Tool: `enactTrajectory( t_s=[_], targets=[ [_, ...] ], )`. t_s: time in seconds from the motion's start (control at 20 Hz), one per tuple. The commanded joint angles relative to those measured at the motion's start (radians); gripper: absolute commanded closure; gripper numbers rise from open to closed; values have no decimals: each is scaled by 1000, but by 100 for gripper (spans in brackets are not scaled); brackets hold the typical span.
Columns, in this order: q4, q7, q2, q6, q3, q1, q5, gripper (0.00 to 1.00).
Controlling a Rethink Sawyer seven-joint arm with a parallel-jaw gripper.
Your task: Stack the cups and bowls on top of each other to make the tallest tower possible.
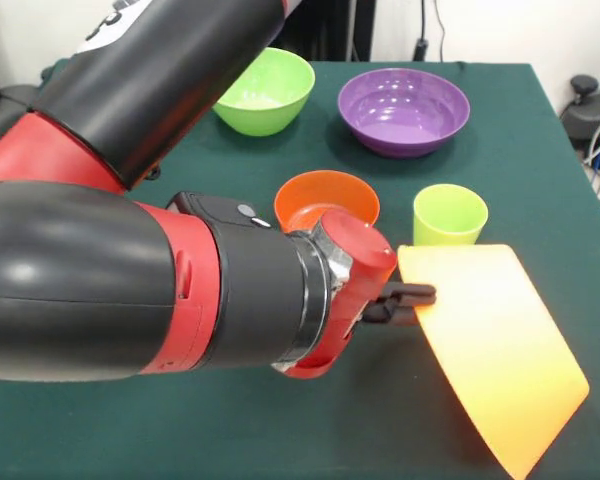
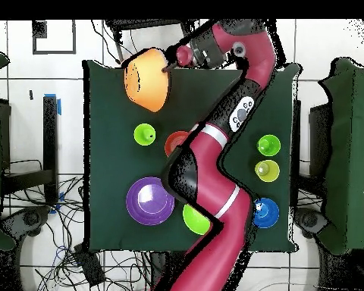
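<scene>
Right at the near edge of the table, the gripper (image 1: pixel 412 296) had its black fingers pinched shut on the rim of the big translucent orange bowl (image 1: pixel 500 350), and the bowl hung tipped on its side, clear of the green cloth. Its mouth faced back toward the arm and its base pointed out and away, so the bowl's axis lay roughly level rather than upright. That was the thing to watch, to my eye: before it could sit on or under anything, that axis had to swing to vertical.

Just beyond the held bowl stood the lime cup (image 1: pixel 449 214), upright, mouth up, near the bowl but not touching it. Beside it, behind the wrist, sat the small red-orange bowl (image 1: pixel 326 199), also mouth up. So the nearest partners for a stack lay farther in over the table from the gripper, across the cloth.

Farther again, well apart from the gripper, the wide purple bowl (image 1: pixel 404 110) and the mid-size green bowl (image 1: pixel 264 90) rested open side up near the far edge.

From overhead, the green cup (image 2: pixel 268 144), the yellow cup (image 2: pixel 267 170) and the small blue bowl (image 2: pixel 265 212) sat in a line down the opposite side, with the arm lying between them and the held bowl. Nothing on the table was stacked yet.
</scene>
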Motion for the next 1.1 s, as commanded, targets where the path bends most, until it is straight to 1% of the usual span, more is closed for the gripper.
enactTrajectory(
  t_s=[0.05, 0.45, 0.65, 1.1],
  targets=[
    [-115, -343, 43, -246, -25, 16, -124, 100],
    [-112, -319, 37, -352, -39, 19, -100, 100],
    [-108, -289, 35, -371, -47, 19, -101, 100],
    [-91, -264, 25, -420, -83, 15, -109, 100]
  ],
)
